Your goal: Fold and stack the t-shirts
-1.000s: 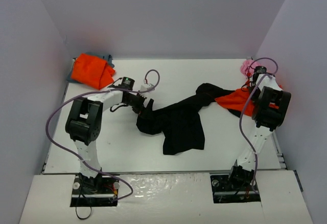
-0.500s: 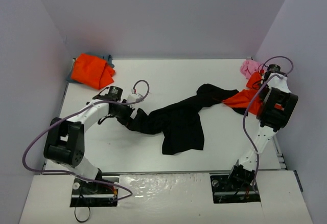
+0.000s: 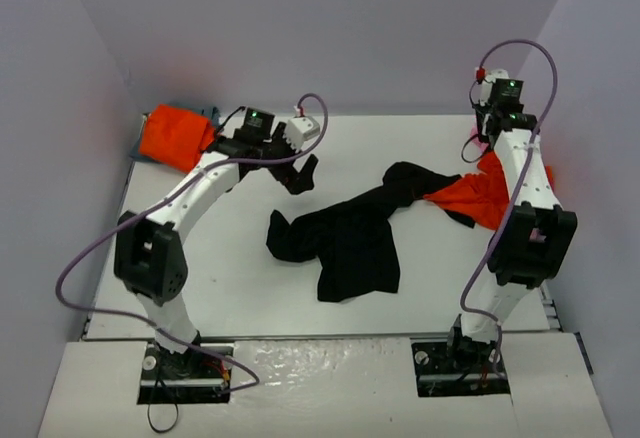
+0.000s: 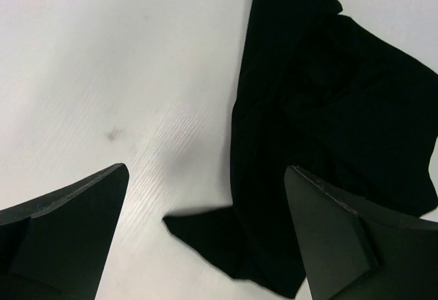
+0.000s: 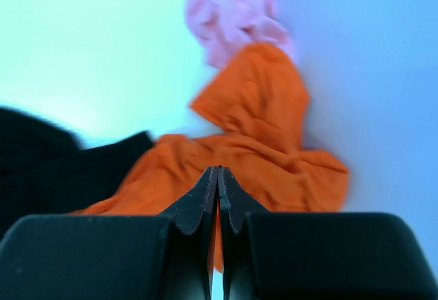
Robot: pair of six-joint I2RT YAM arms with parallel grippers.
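Five t-shirts are counted on the white desk [image 3: 230,268]: one black, two orange, one pink and one blue-grey. The black t-shirt [image 3: 345,240] is spread crumpled across the middle of the desk. It is a limp, matte cloth drawn out in a long band toward the right rear, where its end meets the right orange t-shirt [image 3: 468,196]. That orange cloth is bunched in soft folds by the right wall. The pink t-shirt [image 5: 233,12] is heaped just behind it, blurred in the right wrist view and largely hidden by the right arm [image 3: 525,188] from above. The left orange t-shirt [image 3: 175,138] is piled at the left rear corner on the blue-grey t-shirt [image 3: 208,113], of which only a thin edge is shown. The left jaws are held wide apart above bare desk beside the black t-shirt, gripping nothing. The right jaws are pressed together above the right orange t-shirt, and no cloth is seen between them.
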